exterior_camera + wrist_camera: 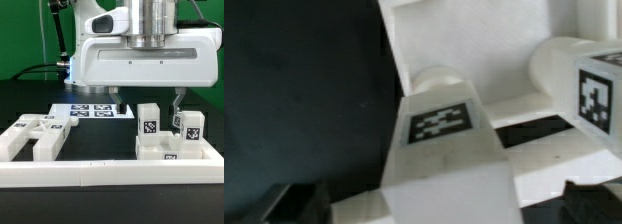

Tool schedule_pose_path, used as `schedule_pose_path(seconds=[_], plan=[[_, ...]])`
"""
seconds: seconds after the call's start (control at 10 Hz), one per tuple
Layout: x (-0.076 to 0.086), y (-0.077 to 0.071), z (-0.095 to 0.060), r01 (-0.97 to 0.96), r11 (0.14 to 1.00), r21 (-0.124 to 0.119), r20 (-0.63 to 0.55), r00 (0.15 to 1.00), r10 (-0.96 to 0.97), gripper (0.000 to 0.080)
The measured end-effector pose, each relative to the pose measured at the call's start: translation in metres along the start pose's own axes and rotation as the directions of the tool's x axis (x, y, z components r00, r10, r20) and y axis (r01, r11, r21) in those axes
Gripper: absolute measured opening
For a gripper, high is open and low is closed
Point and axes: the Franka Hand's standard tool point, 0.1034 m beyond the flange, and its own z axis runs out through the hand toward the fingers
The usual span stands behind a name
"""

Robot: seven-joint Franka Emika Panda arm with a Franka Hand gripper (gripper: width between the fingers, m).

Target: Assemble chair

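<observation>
The pincer [148,104] is seen low over the desk [30,108], its dark fingers [118,101] held wide apart, and nothing is clamped. An upright chair post [150,122], tagged on its face, is straddled by them without visible contact. In the wrist view this post [441,130] fills the centre. A second tagged block [189,128] is set just beside it, toward the exterior view's right. Both rise at a flat white panel [170,153] — whether upon or behind it cannot be told. Other chair parts [35,135] are laid well apart at the exterior view's left. The marker board [93,110] is found behind — the border rail [100,178] in front.
</observation>
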Motion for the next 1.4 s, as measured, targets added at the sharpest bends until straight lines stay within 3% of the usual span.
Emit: schedule_pose_path(seconds=[0.1, 0.2, 0.3, 0.4, 0.6, 0.9, 1.2, 1.4], plan=[[-0.0001, 0.0000, 0.0003, 0.000, 1.000, 0.000, 0.000, 1.000, 0.000, 0.0619], [-0.0002, 0.0001, 0.0004, -0.007, 1.000, 0.000, 0.001, 1.000, 0.007, 0.0439], [-0.0002, 0.0001, 0.0005, -0.025, 1.000, -0.001, 0.001, 1.000, 0.025, 0.0439], [-0.0002, 0.0001, 0.0005, -0.025, 1.000, -0.001, 0.001, 1.000, 0.025, 0.0288], [0.0001, 0.0001, 0.0010, -0.132, 0.991, 0.000, 0.001, 0.991, 0.132, 0.0289], [0.0009, -0.0004, 0.0018, -0.457, 0.889, -0.001, 0.000, 0.889, 0.457, 0.0289], [0.0003, -0.0004, 0.0026, -0.753, 0.658, -0.002, 0.000, 0.658, 0.753, 0.0291], [-0.0004, -0.0012, 0.0030, -0.892, 0.453, -0.003, 0.004, 0.453, 0.892, 0.0291]])
